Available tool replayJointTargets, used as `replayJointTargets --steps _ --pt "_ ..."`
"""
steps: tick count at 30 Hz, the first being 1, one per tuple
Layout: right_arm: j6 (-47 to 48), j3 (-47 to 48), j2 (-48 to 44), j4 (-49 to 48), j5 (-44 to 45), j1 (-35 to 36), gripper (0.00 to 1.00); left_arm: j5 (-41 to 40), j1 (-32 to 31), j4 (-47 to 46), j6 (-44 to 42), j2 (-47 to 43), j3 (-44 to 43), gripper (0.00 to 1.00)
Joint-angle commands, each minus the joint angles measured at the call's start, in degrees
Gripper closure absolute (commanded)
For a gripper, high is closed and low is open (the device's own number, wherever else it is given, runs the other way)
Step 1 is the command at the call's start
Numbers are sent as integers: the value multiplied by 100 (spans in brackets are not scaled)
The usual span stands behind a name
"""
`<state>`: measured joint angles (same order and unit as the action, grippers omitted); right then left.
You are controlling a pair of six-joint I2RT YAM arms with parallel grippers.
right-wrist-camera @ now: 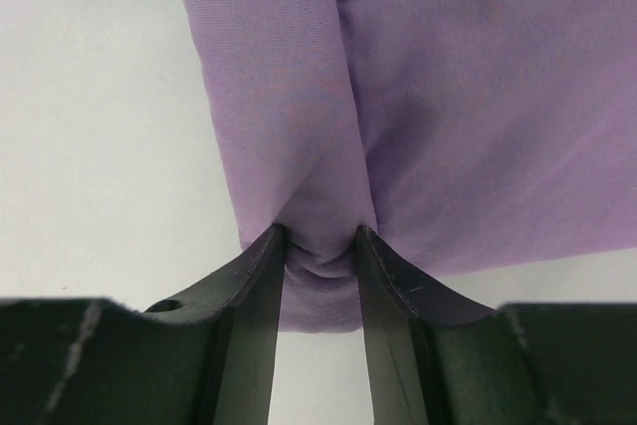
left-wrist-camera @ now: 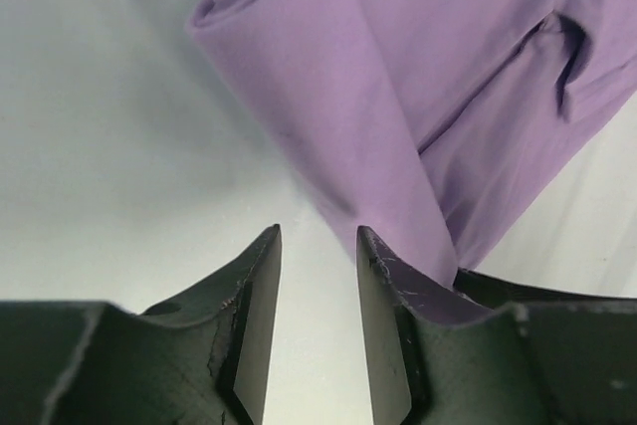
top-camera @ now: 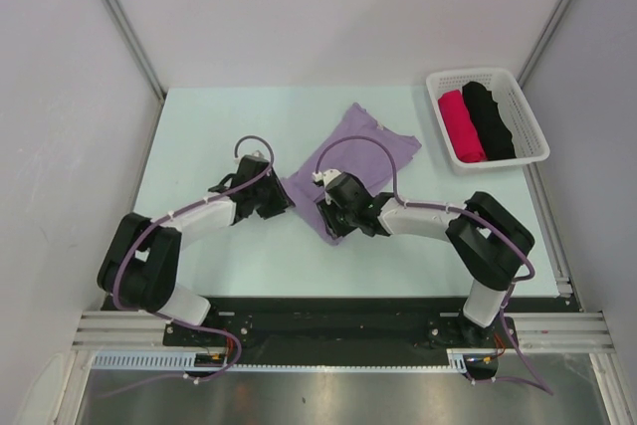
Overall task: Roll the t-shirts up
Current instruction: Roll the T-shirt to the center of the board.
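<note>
- The lavender t-shirt (top-camera: 366,144) lies mid-table, leaning toward 1 o'clock. It's thin, soft, plain cloth, and its near-left edge is rolled into a floppy tube.
- The right gripper (right-wrist-camera: 318,251) is clamped on the end of that roll, with cloth bunched between its black fingers.
- The left gripper (left-wrist-camera: 318,241) is at the shirt's 8 o'clock corner. Its jaws are apart with only table between them, and the roll passes just beside one finger.
- Bare pale table (top-camera: 199,131) runs from the shirt out to 10 o'clock.
- A white slotted basket (top-camera: 535,121) sits at 2 o'clock by the right edge, near the shirt's sleeve. It holds a pink roll (top-camera: 461,126) and a black roll (top-camera: 490,118).
</note>
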<state>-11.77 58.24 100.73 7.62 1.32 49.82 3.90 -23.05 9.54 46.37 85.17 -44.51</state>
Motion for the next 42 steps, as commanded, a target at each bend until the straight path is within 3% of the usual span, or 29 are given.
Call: replayJointTargets --steps 1,7,15,24,34,42 --pt "-18 153 105 -15 -229 -104 62 216 -77 -628 223 70 205 57" --pt "-18 153 105 12 -273 -166 63 260 -95 -1366 425 315 347 53" --pt "-1 153 -175 117 15 -192 63 120 -165 -1174 461 738 -74 53" --pt "596 153 -660 -67 1651 493 44 -65 -297 -208 390 1151 -795 54" --pt "1405 355 -230 -322 2161 1169 38 -4 -323 162 329 1459 -1218 54" --pt "1555 566 359 -182 2706 1416 41 -12 -323 180 329 1441 -1218 54"
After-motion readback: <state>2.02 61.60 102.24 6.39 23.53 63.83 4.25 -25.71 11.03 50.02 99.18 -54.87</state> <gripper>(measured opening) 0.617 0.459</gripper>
